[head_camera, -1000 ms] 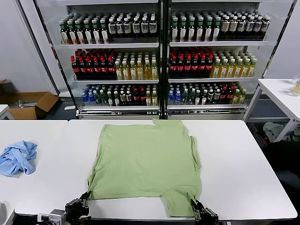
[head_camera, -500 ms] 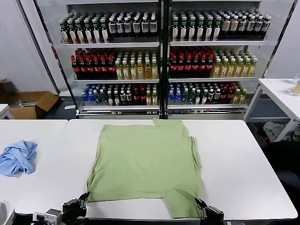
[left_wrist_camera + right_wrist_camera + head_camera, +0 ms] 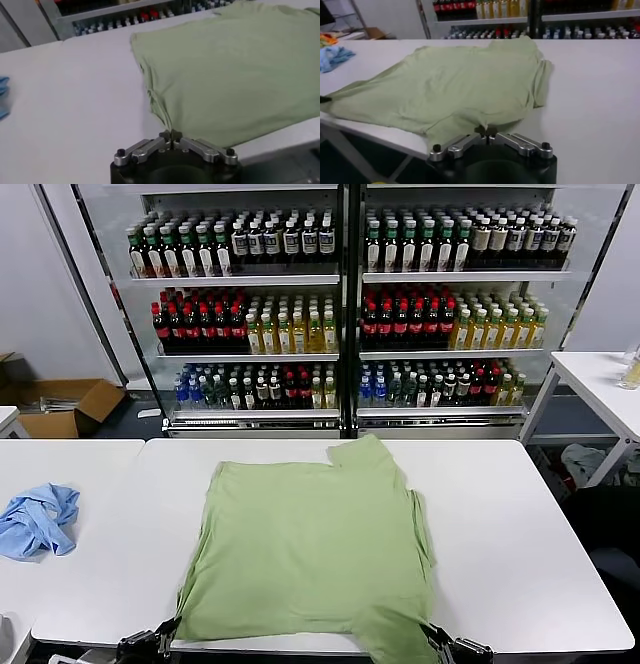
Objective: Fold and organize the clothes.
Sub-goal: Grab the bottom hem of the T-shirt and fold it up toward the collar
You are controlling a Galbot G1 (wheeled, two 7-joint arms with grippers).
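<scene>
Green cotton covered most of the middle of the white table [image 3: 520,584]: the polo shirt [image 3: 310,554] lay spread flat, plain side up, its collar end towards the right and its near side edge drawn right to the table's front edge, one corner already hanging a little past it. No chest print or buttons showed from any view.

Both arms were at work at that near side edge. The left gripper [image 3: 171,134] sat at the table's front edge on the robot's left, its jaws pressed together on the shirt's near left corner, where the cloth gathered into a small ridge running up from the pinch. The right gripper [image 3: 486,135] sat at the front edge on the right, jaws likewise closed on a fold of the near right corner.

The risks from here seemed to lie in how little cloth each pinch held. If one corner slipped free while the other kept its hold, the near side edge would likely skew and the shirt twist out of square. Dragging further towards the robot could probably carry more fabric over the edge until its own weight pulled it off the table. Uneven travel of the two arms would bunch the body, and the collar end, already creased along the right side, might fold under.

A smaller light blue garment [image 3: 38,522] lay crumpled on the neighbouring table, well apart to the left.
</scene>
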